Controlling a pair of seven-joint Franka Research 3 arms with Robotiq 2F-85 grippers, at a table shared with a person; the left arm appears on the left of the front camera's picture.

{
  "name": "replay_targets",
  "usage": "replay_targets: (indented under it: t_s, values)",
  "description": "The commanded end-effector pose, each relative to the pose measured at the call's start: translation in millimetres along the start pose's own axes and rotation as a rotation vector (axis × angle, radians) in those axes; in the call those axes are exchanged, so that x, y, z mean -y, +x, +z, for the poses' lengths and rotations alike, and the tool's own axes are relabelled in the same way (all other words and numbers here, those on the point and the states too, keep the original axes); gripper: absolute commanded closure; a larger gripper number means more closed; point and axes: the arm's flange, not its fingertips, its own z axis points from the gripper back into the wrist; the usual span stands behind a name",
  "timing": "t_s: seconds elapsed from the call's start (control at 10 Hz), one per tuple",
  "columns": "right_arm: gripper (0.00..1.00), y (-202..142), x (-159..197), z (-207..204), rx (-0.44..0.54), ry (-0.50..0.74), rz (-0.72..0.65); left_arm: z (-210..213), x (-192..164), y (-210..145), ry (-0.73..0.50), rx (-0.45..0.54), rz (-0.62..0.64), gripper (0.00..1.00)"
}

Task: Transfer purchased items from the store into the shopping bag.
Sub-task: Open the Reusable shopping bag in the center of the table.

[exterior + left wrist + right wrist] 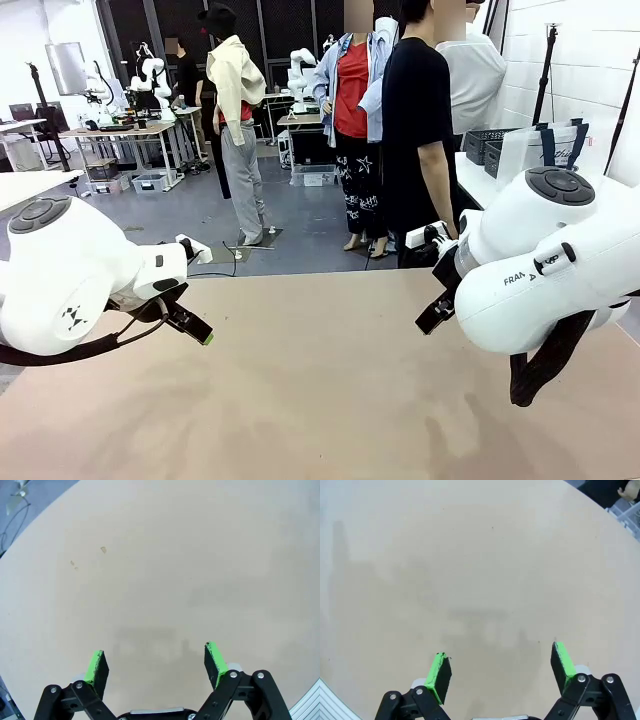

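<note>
Both arms hover low over the tan counter (320,400), one at each side of the frame, leaving its middle free. The left pincer (157,661) stands wide with nothing between its green pads, and so does the right pincer (500,666). The shopping bag (540,155) and dark store basket (480,145) sit side by side at upper right beside a person (418,130), well apart from both pincers, so the transfer looks unstarted.
</note>
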Motion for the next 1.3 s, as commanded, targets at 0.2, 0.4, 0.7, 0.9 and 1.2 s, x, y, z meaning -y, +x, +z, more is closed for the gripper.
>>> replay_targets:
  t_s: [0.2, 0.4, 0.7, 0.9, 1.2]
  values:
    - [0.0, -0.1, 0.1, 0.0, 0.0, 0.0, -0.001, 0.0, -1.1, -0.3, 0.001, 0.0, 0.002, 0.0]
    - [0.0, -0.1, 0.1, 0.0, 0.0, 0.0, -0.001, 0.0, -1.1, -0.3, 0.001, 0.0, 0.002, 0.0]
    - [0.0, -0.1, 0.1, 0.0, 0.0, 0.0, -0.001, 0.0, -1.1, -0.3, 0.001, 0.0, 0.002, 0.0]
    - [0.0, -0.1, 0.1, 0.0, 0.0, 0.0, -0.001, 0.0, -1.1, -0.3, 0.001, 0.0, 0.002, 0.0]
    - [0.0, -0.1, 0.1, 0.0, 0.0, 0.0, -0.001, 0.0, -1.1, -0.3, 0.001, 0.0, 0.002, 0.0]
